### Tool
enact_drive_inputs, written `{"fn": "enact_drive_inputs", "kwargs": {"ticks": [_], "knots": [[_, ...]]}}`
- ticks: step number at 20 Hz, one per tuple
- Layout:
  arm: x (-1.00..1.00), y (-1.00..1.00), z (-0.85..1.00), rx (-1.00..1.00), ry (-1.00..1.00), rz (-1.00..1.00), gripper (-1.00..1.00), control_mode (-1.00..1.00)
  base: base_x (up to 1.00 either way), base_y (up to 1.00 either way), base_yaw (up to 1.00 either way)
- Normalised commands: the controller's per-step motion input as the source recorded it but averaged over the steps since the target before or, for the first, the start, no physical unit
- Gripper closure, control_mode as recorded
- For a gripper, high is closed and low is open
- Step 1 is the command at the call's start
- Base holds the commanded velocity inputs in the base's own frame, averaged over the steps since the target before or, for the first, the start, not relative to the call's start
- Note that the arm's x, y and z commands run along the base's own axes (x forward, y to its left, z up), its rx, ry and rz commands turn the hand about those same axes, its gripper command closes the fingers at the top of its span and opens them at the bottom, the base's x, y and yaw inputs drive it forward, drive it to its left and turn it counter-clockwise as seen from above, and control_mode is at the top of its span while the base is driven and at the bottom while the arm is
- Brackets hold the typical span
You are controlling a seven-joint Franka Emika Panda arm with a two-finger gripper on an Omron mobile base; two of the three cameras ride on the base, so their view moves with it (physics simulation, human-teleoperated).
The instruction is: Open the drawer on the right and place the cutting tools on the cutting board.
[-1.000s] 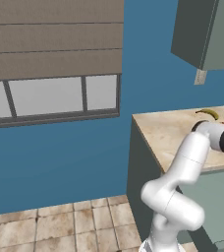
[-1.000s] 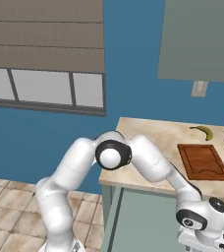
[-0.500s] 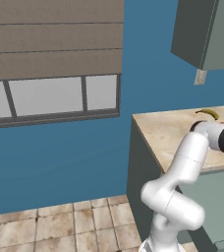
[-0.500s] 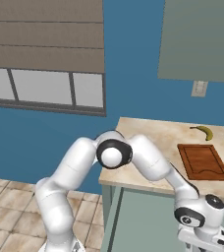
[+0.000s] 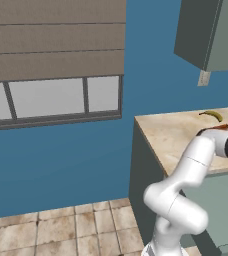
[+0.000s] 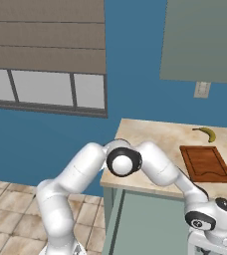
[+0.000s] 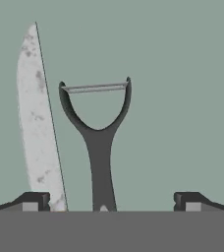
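Observation:
In the hand view I look down onto the grey-green drawer floor [image 7: 182, 98]. A dark Y-shaped peeler [image 7: 100, 147] lies there with its blade bar far from me and its handle running down between my fingertips. Left of it lies a knife; its pale speckled blade [image 7: 35, 123] points away. My gripper [image 7: 111, 203] is open and hangs just over the peeler's handle end, with one fingertip [image 7: 33, 201] near the knife blade. Nothing is gripped. The reddish-brown cutting board [image 6: 205, 163] rests on the counter's right part, and a sliver of the board [image 5: 213, 129] peeks past my forearm.
A banana [image 6: 205, 133] lies behind the board near the blue wall. The beige countertop [image 6: 145, 144] sits over grey cabinets, with a wall cabinet [image 6: 205, 40] above. My arm bends from the counter's front edge down to the lower right. A window with blinds [image 6: 46, 84] is at left.
The hand low at the right has shifted only slightly. The jaws stay open and the tools have not moved.

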Motion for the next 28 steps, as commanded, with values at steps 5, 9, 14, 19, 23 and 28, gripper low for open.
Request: {"fn": "enact_drive_inputs", "kwargs": {"ticks": [5,9,14,19,23,28], "knots": [[0.0,-0.03,-0.31,0.0,0.02,0.0,-1.0,-1.0,0.0,0.0,0.0],[-0.02,0.0,-0.18,0.0,0.0,0.0,-1.0,-1.0,0.0,0.0,0.0],[-0.07,0.0,-0.12,0.0,0.0,0.0,-1.0,-1.0,0.0,0.0,0.0],[0.0,0.0,-0.28,0.0,0.0,0.0,-1.0,-1.0,0.0,0.0,0.0],[0.0,0.0,-0.36,0.0,0.0,0.0,-1.0,-1.0,0.0,0.0,0.0],[0.0,0.0,-0.25,0.0,0.0,0.0,1.0,-1.0,0.0,0.0,0.0]]}}
